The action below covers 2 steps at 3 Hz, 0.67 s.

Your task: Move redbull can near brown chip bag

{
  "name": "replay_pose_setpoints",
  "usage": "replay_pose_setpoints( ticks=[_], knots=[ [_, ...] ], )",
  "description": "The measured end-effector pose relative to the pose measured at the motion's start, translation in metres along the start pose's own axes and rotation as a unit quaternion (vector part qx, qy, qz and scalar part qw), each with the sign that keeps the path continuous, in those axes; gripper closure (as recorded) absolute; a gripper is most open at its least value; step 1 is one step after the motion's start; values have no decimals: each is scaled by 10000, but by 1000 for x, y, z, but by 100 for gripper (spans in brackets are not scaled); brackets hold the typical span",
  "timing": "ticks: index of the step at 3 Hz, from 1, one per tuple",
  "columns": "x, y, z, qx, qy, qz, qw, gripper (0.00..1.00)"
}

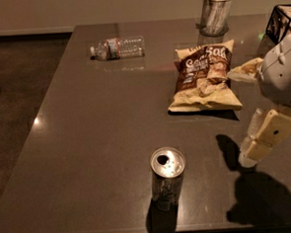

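Table (pixel 88 142) bears redbull can (pixel 167 179), brown chip bag (pixel 204 78), bottle (pixel 119 47); gripper (pixel 258 141) right.

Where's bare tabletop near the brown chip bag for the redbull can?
Widest bare patch: left of the brown chip bag, between the water bottle and the redbull can. In front of the bag is bare too. Crowded right of it, where the gripper hangs, and behind, by the metal cup.
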State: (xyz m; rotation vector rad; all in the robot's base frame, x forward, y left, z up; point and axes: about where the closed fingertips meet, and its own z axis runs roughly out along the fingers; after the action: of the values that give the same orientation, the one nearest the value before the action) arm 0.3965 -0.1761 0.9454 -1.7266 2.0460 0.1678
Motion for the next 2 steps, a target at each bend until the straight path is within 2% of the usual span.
replay_pose_setpoints(
  ticks=[1,2],
  knots=[
    [-24,29,28,-299,-633,-264,9972,0],
    [-45,55,48,-659,-1208,-456,9894,0]
  ],
)
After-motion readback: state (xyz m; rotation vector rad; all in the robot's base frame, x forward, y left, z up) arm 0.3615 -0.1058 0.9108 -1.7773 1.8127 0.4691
